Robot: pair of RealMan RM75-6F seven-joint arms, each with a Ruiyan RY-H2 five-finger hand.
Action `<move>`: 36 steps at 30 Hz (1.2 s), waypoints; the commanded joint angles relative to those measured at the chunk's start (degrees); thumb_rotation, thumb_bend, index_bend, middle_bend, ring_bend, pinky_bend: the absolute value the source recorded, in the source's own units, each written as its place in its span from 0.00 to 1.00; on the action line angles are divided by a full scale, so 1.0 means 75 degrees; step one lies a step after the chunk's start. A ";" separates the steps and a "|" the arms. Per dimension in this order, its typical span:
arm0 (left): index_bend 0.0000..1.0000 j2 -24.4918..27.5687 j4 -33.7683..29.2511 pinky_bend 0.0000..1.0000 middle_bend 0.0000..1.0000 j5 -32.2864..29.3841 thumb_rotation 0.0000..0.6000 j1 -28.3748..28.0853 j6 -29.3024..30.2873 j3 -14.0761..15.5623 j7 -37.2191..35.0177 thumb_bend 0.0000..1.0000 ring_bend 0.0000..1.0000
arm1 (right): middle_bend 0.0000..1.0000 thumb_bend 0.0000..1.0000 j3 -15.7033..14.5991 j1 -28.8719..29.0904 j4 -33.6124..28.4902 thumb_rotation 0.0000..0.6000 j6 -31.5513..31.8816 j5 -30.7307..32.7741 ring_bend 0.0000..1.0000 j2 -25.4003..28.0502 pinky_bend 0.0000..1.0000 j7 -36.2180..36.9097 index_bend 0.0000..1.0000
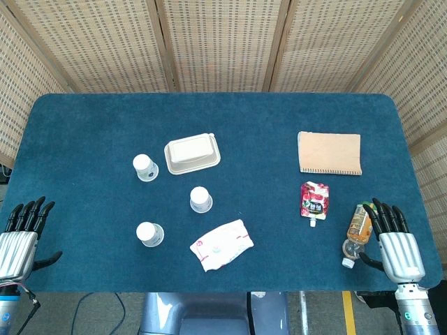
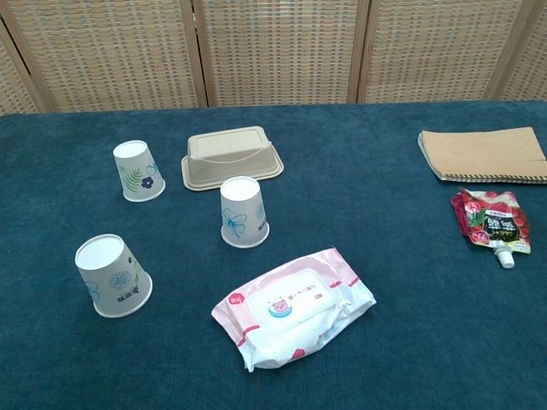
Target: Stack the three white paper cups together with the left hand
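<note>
Three white paper cups with blue flower prints stand upside down on the blue table. One cup [image 1: 145, 167] [image 2: 138, 171] is at the back left, one [image 1: 201, 199] [image 2: 243, 212] in the middle, and one [image 1: 149, 234] [image 2: 112, 275] nearest the front left. My left hand [image 1: 22, 234] rests at the table's front left corner, fingers apart, holding nothing, well to the left of the cups. My right hand [image 1: 392, 239] lies at the front right edge, fingers spread and empty. Neither hand shows in the chest view.
A beige lidded food box [image 1: 192, 153] [image 2: 232, 157] sits behind the middle cup. A pack of wet wipes [image 1: 221, 244] [image 2: 293, 306] lies in front of it. On the right are a tan notebook [image 1: 330, 153] [image 2: 484, 155], a red drink pouch [image 1: 314, 199] [image 2: 491, 216] and a lying orange bottle [image 1: 357, 227] beside my right hand.
</note>
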 commanded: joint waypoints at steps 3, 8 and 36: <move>0.01 -0.0002 0.0005 0.00 0.00 -0.0020 1.00 -0.0010 -0.0018 -0.0010 -0.0004 0.00 0.00 | 0.00 0.00 0.0000 0.0005 0.0004 1.00 -0.0007 0.0001 0.00 -0.0011 0.00 -0.0015 0.08; 0.01 0.0004 0.0005 0.00 0.00 -0.0056 1.00 -0.0035 -0.0075 -0.0020 -0.0035 0.00 0.00 | 0.00 0.00 -0.0004 0.0014 0.0010 1.00 -0.0034 0.0011 0.00 -0.0026 0.00 -0.0020 0.08; 0.10 -0.0023 0.0068 0.00 0.00 0.0062 1.00 -0.0150 -0.0221 0.0027 -0.0269 0.00 0.00 | 0.00 0.00 -0.0016 0.0045 -0.0001 1.00 -0.0100 0.0037 0.00 -0.0043 0.00 -0.0058 0.08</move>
